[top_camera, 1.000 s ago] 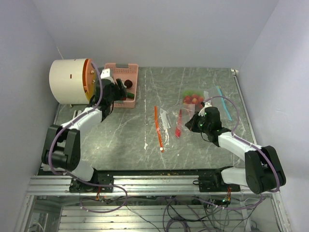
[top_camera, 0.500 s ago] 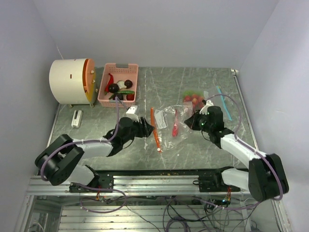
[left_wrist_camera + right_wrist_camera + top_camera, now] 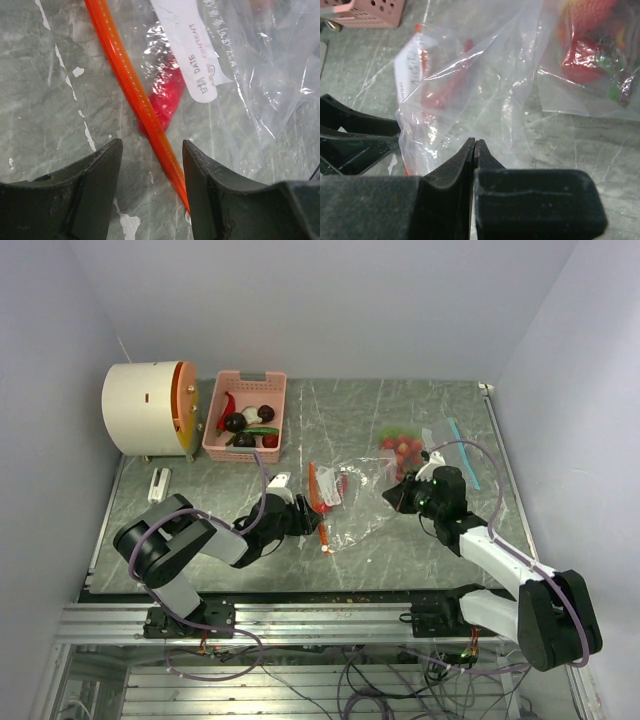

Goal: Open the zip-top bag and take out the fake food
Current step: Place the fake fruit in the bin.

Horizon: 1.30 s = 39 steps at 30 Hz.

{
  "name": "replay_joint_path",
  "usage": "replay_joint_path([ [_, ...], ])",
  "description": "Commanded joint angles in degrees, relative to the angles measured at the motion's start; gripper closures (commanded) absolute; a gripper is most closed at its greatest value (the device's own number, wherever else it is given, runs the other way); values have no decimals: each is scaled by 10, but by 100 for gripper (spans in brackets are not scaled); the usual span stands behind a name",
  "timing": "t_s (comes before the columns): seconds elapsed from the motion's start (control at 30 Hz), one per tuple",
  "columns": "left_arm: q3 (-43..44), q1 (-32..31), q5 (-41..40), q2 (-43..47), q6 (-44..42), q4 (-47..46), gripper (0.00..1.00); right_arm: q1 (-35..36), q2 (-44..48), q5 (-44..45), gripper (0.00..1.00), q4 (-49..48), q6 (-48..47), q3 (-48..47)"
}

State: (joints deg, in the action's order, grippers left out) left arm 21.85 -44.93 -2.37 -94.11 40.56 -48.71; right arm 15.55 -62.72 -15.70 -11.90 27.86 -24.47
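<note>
A clear zip-top bag (image 3: 355,502) with an orange zip strip (image 3: 317,498) lies mid-table, a red piece of fake food (image 3: 343,483) inside it. My left gripper (image 3: 310,510) is low at the strip's near end. In the left wrist view it is open (image 3: 152,160), its fingers either side of the strip (image 3: 132,92), which touches the right finger. The red piece (image 3: 165,97) lies just past the strip under the film. My right gripper (image 3: 393,493) is shut (image 3: 474,142) on the bag's clear film (image 3: 470,80) at its right side, pulling it taut.
A second bag (image 3: 405,445) with a blue zip (image 3: 463,462) holds red and green toy food behind my right gripper. A pink basket (image 3: 278,410) with several toy foods stands back left beside a white drum with an orange lid (image 3: 148,408). A small white object (image 3: 159,484) lies near the left edge.
My left arm swung from the pink basket down to the bag's orange strip, and its jaws narrowed around it. The right gripper stayed shut on the film, and the bag shifted slightly.
</note>
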Motion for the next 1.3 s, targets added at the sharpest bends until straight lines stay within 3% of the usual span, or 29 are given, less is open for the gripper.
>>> replay_joint_path([
  [0.0, 15, -6, -23, -4, -12, -17, 38, 2, -18, 4, 100, -3, -5, 3],
  [0.27, 37, -6, -64, 27, -75, 48, 38, 1, -30, 9, 100, 2, -4, 5],
  [0.47, -5, -4, -86, 72, -77, 37, 35, 1, -31, 14, 100, 6, -8, 5],
  [0.6, -25, 3, -97, 77, -61, 24, 40, 1, -41, 3, 100, -5, -2, 5],
  [0.8, -1, 34, -72, 39, -68, 37, 44, 1, -43, 1, 100, -10, 0, 6],
  [1.0, 87, 36, -82, -32, -121, 104, 42, 1, -38, 0, 100, -15, 5, 14],
  [1.27, 92, 36, -54, -56, -98, 27, 43, 1, -38, 2, 100, -6, -2, 9],
])
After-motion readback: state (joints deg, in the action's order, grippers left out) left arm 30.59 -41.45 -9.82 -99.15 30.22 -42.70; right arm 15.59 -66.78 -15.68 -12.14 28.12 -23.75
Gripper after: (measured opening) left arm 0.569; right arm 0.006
